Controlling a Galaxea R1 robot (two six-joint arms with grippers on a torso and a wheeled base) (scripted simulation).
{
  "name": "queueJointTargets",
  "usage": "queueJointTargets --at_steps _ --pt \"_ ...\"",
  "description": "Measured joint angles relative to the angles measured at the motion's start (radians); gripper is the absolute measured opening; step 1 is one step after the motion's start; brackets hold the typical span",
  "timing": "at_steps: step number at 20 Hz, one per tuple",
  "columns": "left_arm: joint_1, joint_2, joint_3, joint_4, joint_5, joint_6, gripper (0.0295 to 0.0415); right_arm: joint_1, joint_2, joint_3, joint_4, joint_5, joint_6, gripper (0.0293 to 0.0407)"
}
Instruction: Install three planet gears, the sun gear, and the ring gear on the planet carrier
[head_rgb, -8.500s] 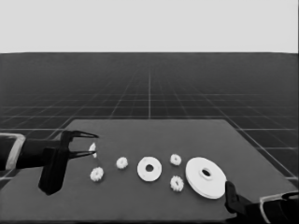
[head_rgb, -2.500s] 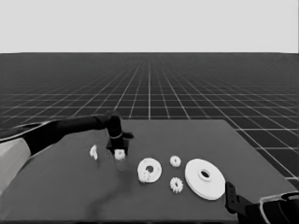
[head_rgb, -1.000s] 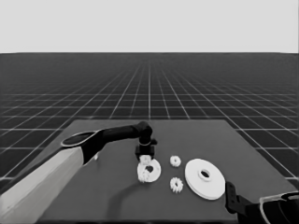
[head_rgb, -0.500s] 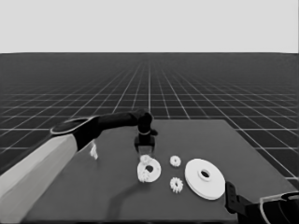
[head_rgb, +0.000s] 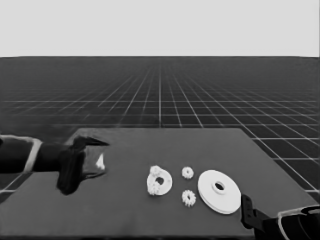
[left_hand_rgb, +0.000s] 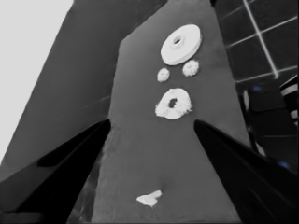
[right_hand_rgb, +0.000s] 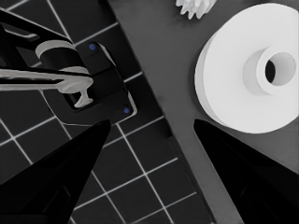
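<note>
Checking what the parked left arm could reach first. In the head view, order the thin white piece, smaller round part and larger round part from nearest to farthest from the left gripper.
1. thin white piece, beside the left gripper.
2. smaller round part, mid-table.
3. larger round part, toward the right.

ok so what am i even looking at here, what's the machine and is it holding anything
It is a simulated two-armed robot at a dark table. The wide picture looks down from its head. The other two come from cameras on its wrists, so the dark wedges there are its own fingers. The left fingers wait open over the table's left end, above a thin white piece, not holding it. The right fingers wait open at the near right corner, beside the larger round part. Mid-table lies the smaller round part, with toothed gears seemingly set on it. Two loose gears lie between the round parts. Nothing is held.
</note>
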Motion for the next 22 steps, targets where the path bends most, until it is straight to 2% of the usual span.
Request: queueJointTargets --at_steps 4,5,6,8,10,14,16,17,22 --pt "-0.015 -0.064 0.062 0.006 -0.031 0.066 0.0385 0.0 0.0 0.0 0.0 0.0 0.0 0.0385" --pt "-0.016 -0.067 0.066 0.007 -0.033 0.07 0.0385 0.3 0.327 -0.214 0.281 -0.346 0.483 0.0398" --pt "-0.016 -0.069 0.068 0.007 -0.034 0.072 0.0385 0.381 0.62 -0.527 0.407 -0.371 0.735 0.0393" --pt "-0.017 -0.071 0.07 0.007 -0.035 0.074 0.0385 0.383 0.83 -0.936 0.493 -0.334 0.809 0.0387" --pt "-0.017 -0.072 0.07 0.007 -0.035 0.075 0.0385 0.379 0.911 -1.118 0.526 -0.322 0.805 0.0385" --pt "-0.017 -0.072 0.07 0.007 -0.035 0.075 0.0385 0.377 0.955 -1.219 0.543 -0.318 0.793 0.0385" --pt "-0.017 -0.072 0.07 0.007 -0.035 0.075 0.0385 0.254 0.987 -1.305 0.438 -0.253 0.754 0.0385" --pt "-0.017 -0.072 0.071 0.007 -0.035 0.075 0.0385 0.226 0.998 -1.335 0.419 -0.235 0.74 0.0385" --pt "-0.017 -0.072 0.071 0.007 -0.035 0.075 0.0385 0.194 1.016 -1.381 0.395 -0.21 0.72 0.0385"
